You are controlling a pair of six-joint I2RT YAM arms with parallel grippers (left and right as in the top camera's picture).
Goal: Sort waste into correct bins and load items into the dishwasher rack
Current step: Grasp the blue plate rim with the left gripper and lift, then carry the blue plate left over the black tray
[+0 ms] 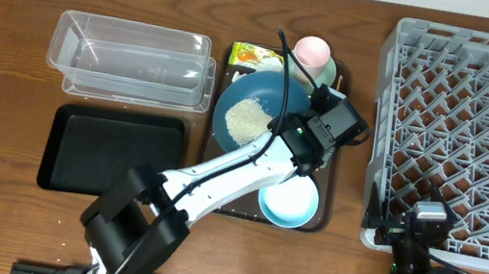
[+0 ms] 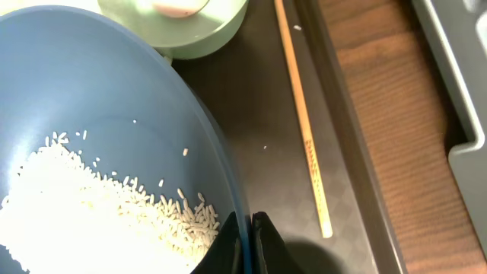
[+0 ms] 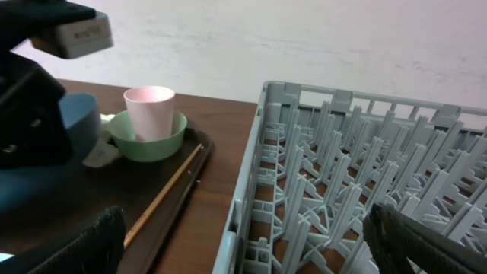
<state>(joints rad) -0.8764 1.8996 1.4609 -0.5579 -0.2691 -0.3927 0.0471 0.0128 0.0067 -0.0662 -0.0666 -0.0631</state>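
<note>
Altogether three bowls [image 1: 289, 204], one pink cup [image 1: 312, 52], one stick [image 2: 304, 129]. Rice [image 1: 247, 120] in dark blue bowl [image 1: 254, 88], pinched by left gripper [image 2: 248, 237]; right gripper [image 3: 251, 243] spread.

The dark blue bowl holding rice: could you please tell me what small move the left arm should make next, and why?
Probably lift the bowl slightly, keeping it level. The left gripper is shut on its rim, rice lies inside, and it sits on the brown tray close beside the mint dish, so it should clear both before tipping.
</note>
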